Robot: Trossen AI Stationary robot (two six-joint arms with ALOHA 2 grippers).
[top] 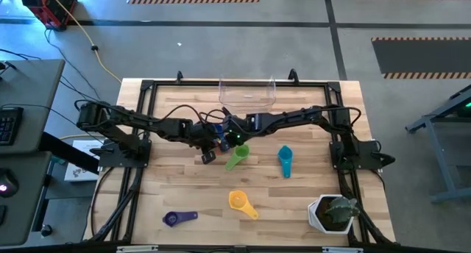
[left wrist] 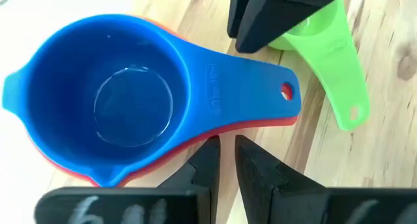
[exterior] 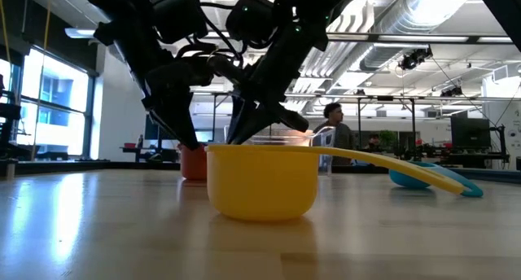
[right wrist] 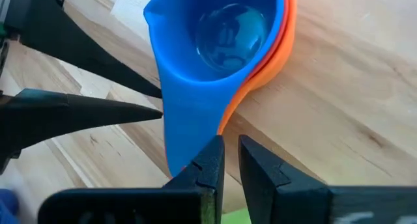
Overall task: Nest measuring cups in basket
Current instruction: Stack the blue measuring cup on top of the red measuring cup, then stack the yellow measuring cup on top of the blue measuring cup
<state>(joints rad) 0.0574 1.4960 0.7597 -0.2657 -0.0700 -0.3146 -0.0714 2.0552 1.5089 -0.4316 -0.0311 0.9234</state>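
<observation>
High view first: we see both dark arms meeting at the middle of the wooden table point(top: 176, 194), just in front of the clear rectangular plastic basket point(top: 247, 95) at the far edge. Right where they meet sits a stack of nested scoops; the left wrist view shows the blue plastic measuring cup point(left wrist: 130, 97) seated inside a red cup point(left wrist: 260, 123), and the right wrist view shows an orange cup point(right wrist: 270, 61) under the blue one.

Our left gripper point(left wrist: 225, 159) is just beside the stack's handles, fingers drawn close with only a thin slit between them and nothing pinched. Our right gripper point(right wrist: 229, 160) is at the blue handle's end, fingers likewise nearly together, and we cannot tell whether they grip the handle.

The lime green scoop point(top: 236, 158) lies just beside the stack, toward the front. The teal scoop point(top: 285, 160) rests to the right of it, the yellow scoop point(top: 241, 203) nearer the front, the purple scoop point(top: 178, 218) near the front left. A white pot with a small plant point(top: 331, 212) stands at the front right corner.
</observation>
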